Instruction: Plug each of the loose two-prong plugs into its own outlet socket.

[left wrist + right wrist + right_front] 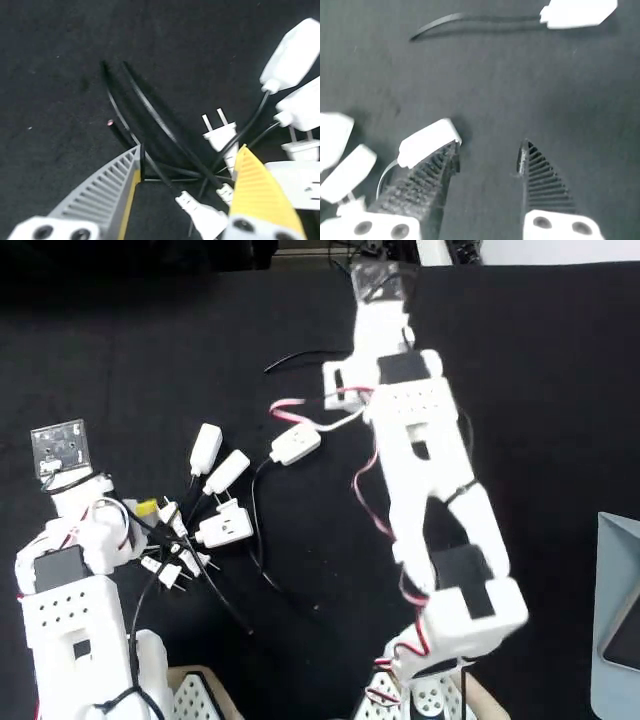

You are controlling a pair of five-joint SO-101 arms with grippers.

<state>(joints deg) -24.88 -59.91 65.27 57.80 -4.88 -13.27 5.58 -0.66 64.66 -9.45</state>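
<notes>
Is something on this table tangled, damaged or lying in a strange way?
Yes. The black cords cross over one another in a tangle at the left gripper, whose jaws stand open. Among them the loose plugs lie at different angles. I see no damage and no spill.
</notes>
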